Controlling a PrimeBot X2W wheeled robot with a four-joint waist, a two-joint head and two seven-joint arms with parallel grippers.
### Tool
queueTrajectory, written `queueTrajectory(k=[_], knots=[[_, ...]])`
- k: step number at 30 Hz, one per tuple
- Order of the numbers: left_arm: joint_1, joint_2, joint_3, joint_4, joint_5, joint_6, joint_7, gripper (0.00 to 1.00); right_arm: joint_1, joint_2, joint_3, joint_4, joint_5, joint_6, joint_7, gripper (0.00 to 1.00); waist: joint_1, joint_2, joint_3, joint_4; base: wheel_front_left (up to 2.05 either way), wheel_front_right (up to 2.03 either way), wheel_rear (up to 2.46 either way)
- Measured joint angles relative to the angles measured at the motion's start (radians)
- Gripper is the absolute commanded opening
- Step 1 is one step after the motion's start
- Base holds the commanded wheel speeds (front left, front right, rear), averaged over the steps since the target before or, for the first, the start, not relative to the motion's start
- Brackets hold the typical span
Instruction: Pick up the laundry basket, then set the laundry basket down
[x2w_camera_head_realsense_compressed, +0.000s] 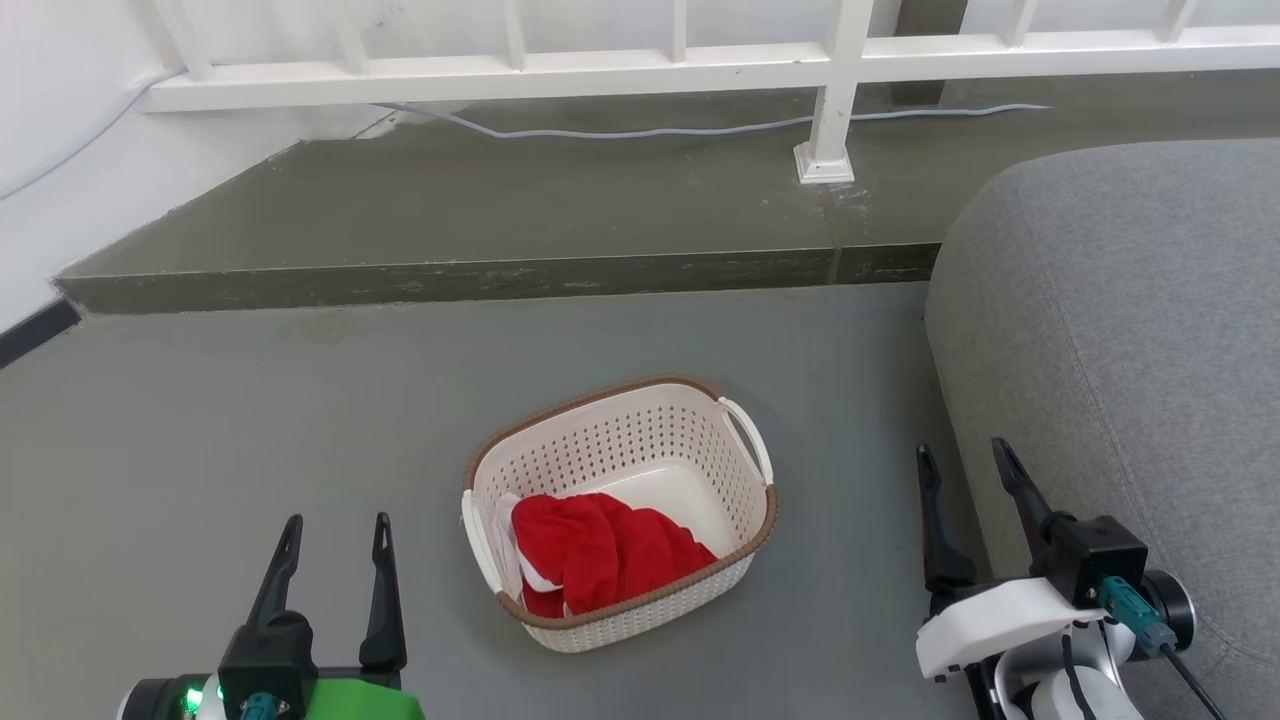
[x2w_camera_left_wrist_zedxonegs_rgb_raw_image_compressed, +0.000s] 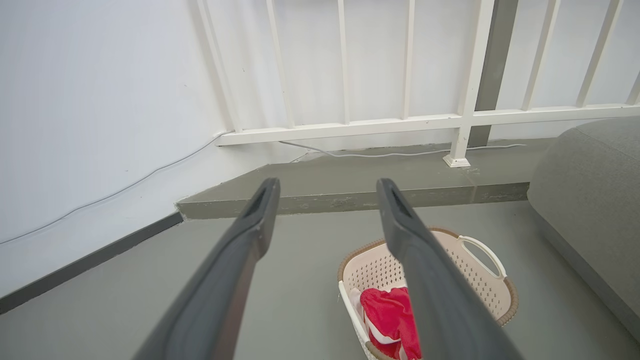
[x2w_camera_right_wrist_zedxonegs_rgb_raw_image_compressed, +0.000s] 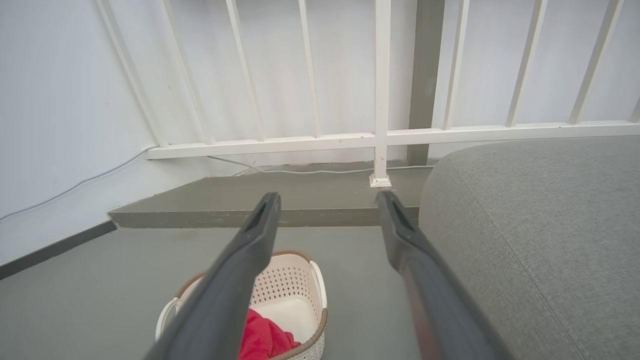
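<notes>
Laundry basket (x2w_camera_head_realsense_compressed: 620, 440) (x2w_camera_left_wrist_zedxonegs_rgb_raw_image_compressed: 480, 285) (x2w_camera_right_wrist_zedxonegs_rgb_raw_image_compressed: 290, 285) sits upright on the grey floor (x2w_camera_head_realsense_compressed: 200, 450), roughly midway between the two arms and a little ahead of them, its long axis turned at a slant to the head view. Its brown rim runs around the top, broken by the handles, and a white handle (x2w_camera_head_realsense_compressed: 750, 440) stands out on the side toward the sofa, with the other handle on the opposite side. A crumpled red cloth (x2w_camera_head_realsense_compressed: 600, 550) (x2w_camera_left_wrist_zedxonegs_rgb_raw_image_compressed: 387, 315) (x2w_camera_right_wrist_zedxonegs_rgb_raw_image_compressed: 262, 340) with some white in it lies inside, bunched against the near wall, leaving the far part of the bottom bare. The left end effector (x2w_camera_head_realsense_compressed: 337, 525) (x2w_camera_left_wrist_zedxonegs_rgb_raw_image_compressed: 327, 185) hangs to the basket's left, apart from it, its two dark fingers spread with nothing between them. The right end effector (x2w_camera_head_realsense_compressed: 961, 450) (x2w_camera_right_wrist_zedxonegs_rgb_raw_image_compressed: 328, 196) is on the basket's other side, also apart from it, fingers likewise spread and empty, close beside the grey upholstered sofa (x2w_camera_head_realsense_compressed: 1120, 300). Beyond the basket a low concrete step (x2w_camera_head_realsense_compressed: 500, 200) rises from the floor, carrying a white railing (x2w_camera_head_realsense_compressed: 600, 75), and a pale cable (x2w_camera_head_realsense_compressed: 650, 132) trails along the step behind the railing's post.
</notes>
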Motion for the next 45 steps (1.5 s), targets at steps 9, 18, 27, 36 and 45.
queueTrajectory(k=[9, 18, 27, 36, 45], knots=[[0.000, 0.000, 0.002, 0.000, 0.000, 0.000, 0.000, 1.00, 0.000, 0.000, 0.000, 0.000, 0.000, 0.000, 0.000, 1.00, 0.0000, 0.0000, 0.004, 0.000, 0.00, 0.00, 0.00], [0.000, 0.000, 0.004, 0.000, 0.000, 0.000, 0.000, 1.00, 0.000, 0.000, 0.002, -0.001, 0.000, 0.000, 0.000, 1.00, 0.0000, 0.0000, 0.010, 0.000, 0.00, 0.00, 0.00], [-0.002, 0.000, 0.010, -0.017, 0.000, 0.000, -0.001, 1.00, -0.002, 0.000, 0.002, -0.021, 0.000, 0.000, 0.000, 1.00, 0.0000, 0.0000, 0.049, -0.001, 0.00, 0.00, 0.00], [-0.048, 0.000, 0.019, -0.024, -0.001, -0.001, -0.002, 1.00, -0.060, 0.000, -0.013, -0.033, 0.000, -0.001, 0.000, 1.00, 0.0000, 0.0000, 0.133, -0.005, 0.00, 0.00, 0.00], [-0.132, -0.001, 0.032, 0.061, -0.002, -0.006, -0.002, 1.00, -0.151, -0.001, -0.035, -0.043, -0.001, -0.001, 0.000, 1.00, 0.0000, 0.0000, 0.249, -0.012, 0.00, 0.00, 0.00]])
